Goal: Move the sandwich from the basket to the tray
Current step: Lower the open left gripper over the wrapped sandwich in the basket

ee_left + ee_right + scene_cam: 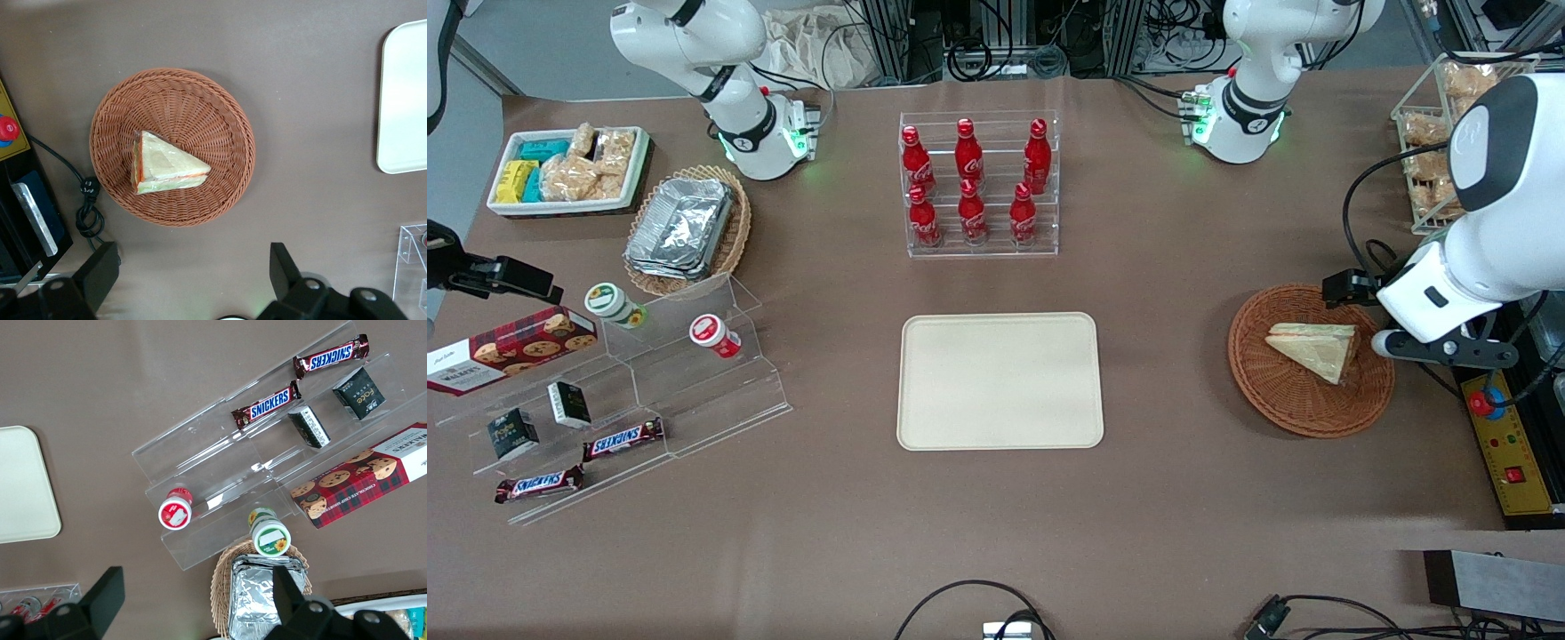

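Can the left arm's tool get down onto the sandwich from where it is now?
Probably yes. The tool is open and hangs above the table beside the basket, with nothing between. The sandwich lies alone and uncovered in the shallow basket, so its low rim should not block a descent.

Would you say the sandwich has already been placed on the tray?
No, the sandwich lies in the basket, the tray is bare, and the gripper hangs open above.

tray (403, 100) cut by frame edge | tool (193, 273) fingers partly cropped

Reddish-brown woven basket (1307, 391), cream tray (1000, 380), pale sandwich (1316, 348).
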`<action>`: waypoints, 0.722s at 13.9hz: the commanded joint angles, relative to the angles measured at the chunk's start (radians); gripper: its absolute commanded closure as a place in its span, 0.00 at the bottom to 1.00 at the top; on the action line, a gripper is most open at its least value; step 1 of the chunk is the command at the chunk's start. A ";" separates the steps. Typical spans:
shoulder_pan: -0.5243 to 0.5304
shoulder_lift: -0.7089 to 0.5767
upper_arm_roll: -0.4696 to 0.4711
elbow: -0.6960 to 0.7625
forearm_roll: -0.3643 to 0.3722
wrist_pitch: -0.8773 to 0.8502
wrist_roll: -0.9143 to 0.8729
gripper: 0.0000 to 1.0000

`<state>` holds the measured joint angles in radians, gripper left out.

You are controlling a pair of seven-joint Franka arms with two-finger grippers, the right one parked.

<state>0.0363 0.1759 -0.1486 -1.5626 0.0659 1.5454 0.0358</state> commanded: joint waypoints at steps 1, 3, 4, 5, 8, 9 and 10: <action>0.007 0.008 -0.002 0.018 0.009 -0.011 0.016 0.00; 0.007 0.016 -0.002 0.029 0.011 -0.016 0.018 0.00; 0.007 0.023 -0.002 0.030 0.020 -0.016 0.022 0.00; 0.007 0.028 -0.002 0.029 0.043 -0.021 0.030 0.00; 0.007 0.030 0.000 0.012 0.049 -0.013 -0.107 0.00; 0.025 0.034 0.001 -0.011 0.049 0.002 -0.204 0.00; 0.030 0.027 0.001 -0.052 0.048 0.056 -0.262 0.00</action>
<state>0.0477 0.2043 -0.1456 -1.5714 0.1025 1.5510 -0.1152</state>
